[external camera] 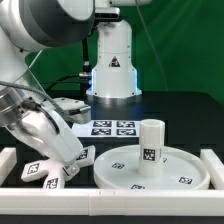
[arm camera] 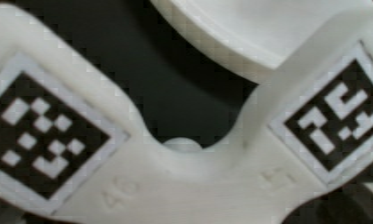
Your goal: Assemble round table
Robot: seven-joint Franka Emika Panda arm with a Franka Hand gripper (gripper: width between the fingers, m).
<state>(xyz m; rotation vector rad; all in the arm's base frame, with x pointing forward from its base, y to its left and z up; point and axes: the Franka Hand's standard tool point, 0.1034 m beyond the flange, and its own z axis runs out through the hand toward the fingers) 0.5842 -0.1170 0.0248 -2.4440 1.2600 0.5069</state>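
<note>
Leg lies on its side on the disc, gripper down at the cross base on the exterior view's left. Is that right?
Not quite. The leg stands upright on the disc, as the exterior view shows. The rest holds: the gripper is down at the cross base on that view's left.

cross base (arm camera: 183, 178) blurred in wrist view, its arms cut off at edges, pincer (external camera: 60, 163) tips indistinct in ext. view

The disc (external camera: 120, 165), the leg (external camera: 151, 135) and the cross-shaped base (arm camera: 183, 175) are white, each bearing black-and-white square tags. The bench (external camera: 190, 118) is black, the backdrop (external camera: 190, 45) green.
</note>
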